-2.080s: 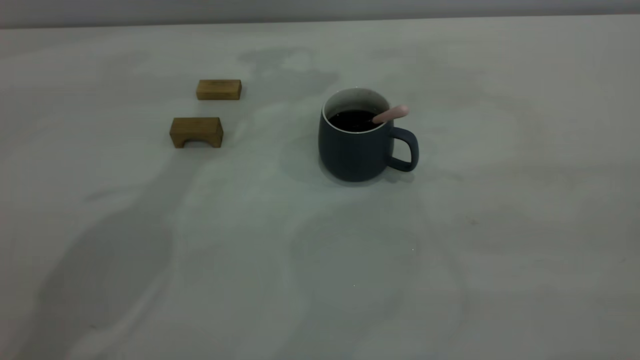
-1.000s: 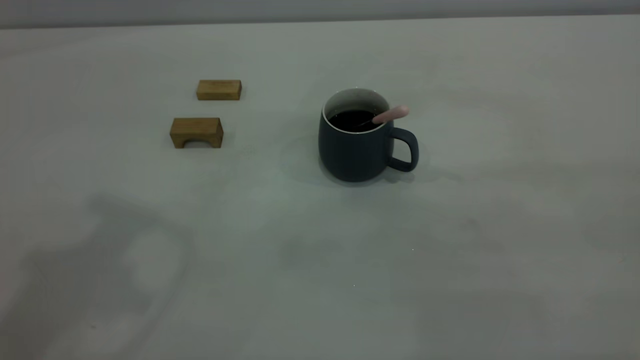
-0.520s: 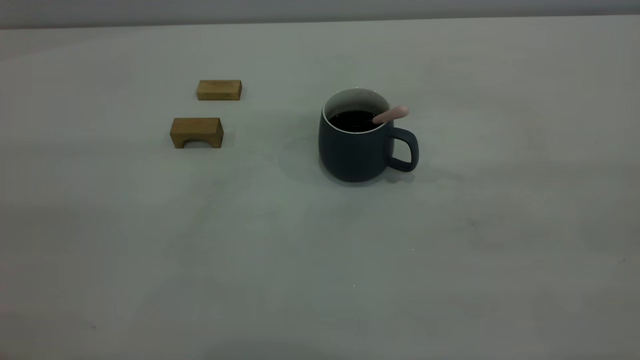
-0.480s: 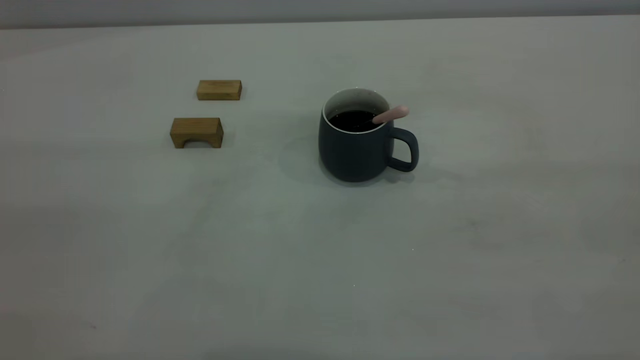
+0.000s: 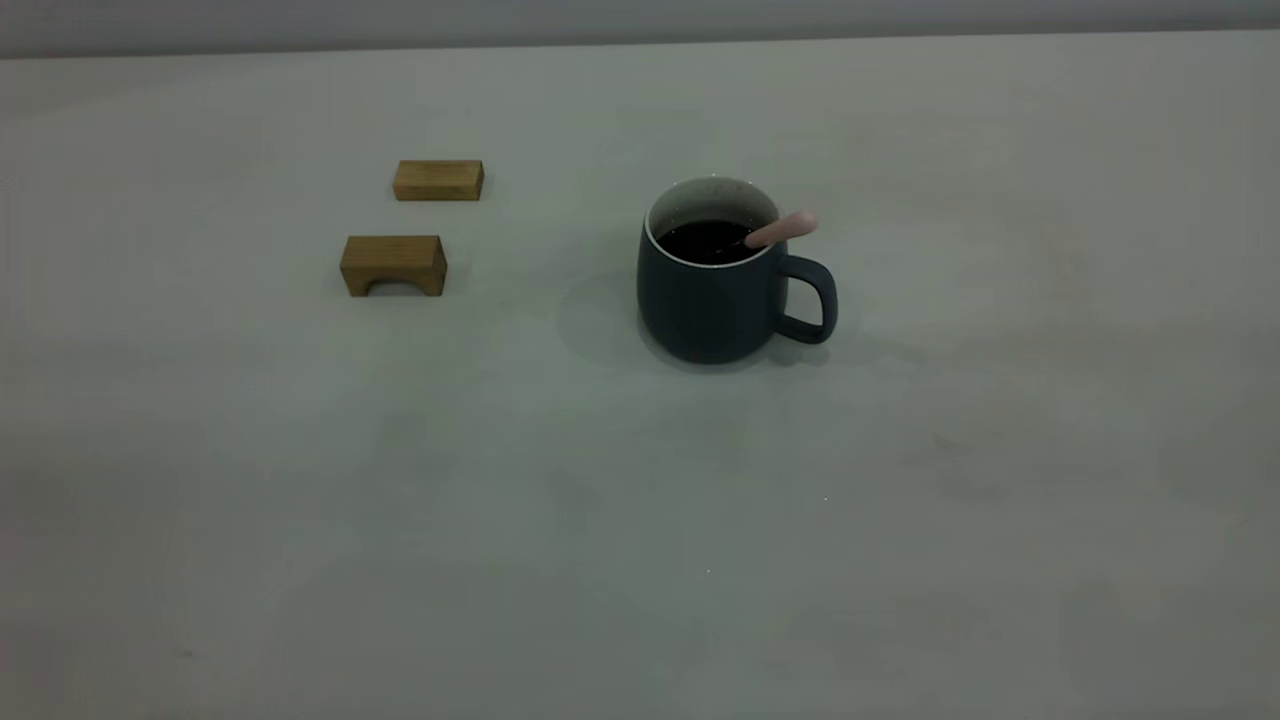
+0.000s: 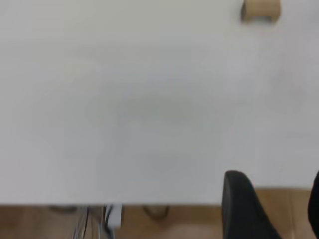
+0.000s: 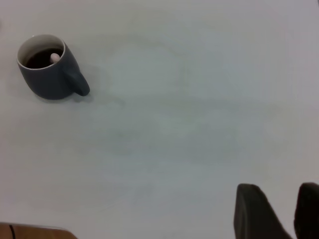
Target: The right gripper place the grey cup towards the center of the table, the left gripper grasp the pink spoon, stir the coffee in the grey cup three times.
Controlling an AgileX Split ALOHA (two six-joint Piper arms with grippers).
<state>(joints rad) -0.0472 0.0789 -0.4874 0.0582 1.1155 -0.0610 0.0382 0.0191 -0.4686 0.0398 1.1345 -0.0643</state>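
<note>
Exterior view: the grey cup [image 5: 712, 290] stands upright near the middle of the table [image 5: 640, 520], its loop handle turned to that view's right. The coffee [image 5: 705, 240] sits dark and glossy below the pale rim. The pink spoon [image 5: 783, 228] rests inside the cup, handle leaning on the rim just above the loop handle, neck and bowl dipping into the liquid. Neither arm appears in this view.

Two wooden blocks lie well apart from the cup, on the view's left: an arched block [image 5: 393, 265] nearer the camera and a flat rectangular block [image 5: 438, 180] just behind it.

Left wrist view: the left gripper [image 6: 276, 209] hangs over the table's edge, with wood-coloured floor beyond it. One black finger [image 6: 244, 206] shows, and a second sliver at the frame edge; a clear gap lies between them and nothing is held. The arched block shows far off.

Right wrist view: the right gripper [image 7: 281, 214] is over bare table, well apart from the cup; two dark fingers [image 7: 254, 211] stand slightly parted with nothing between them
</note>
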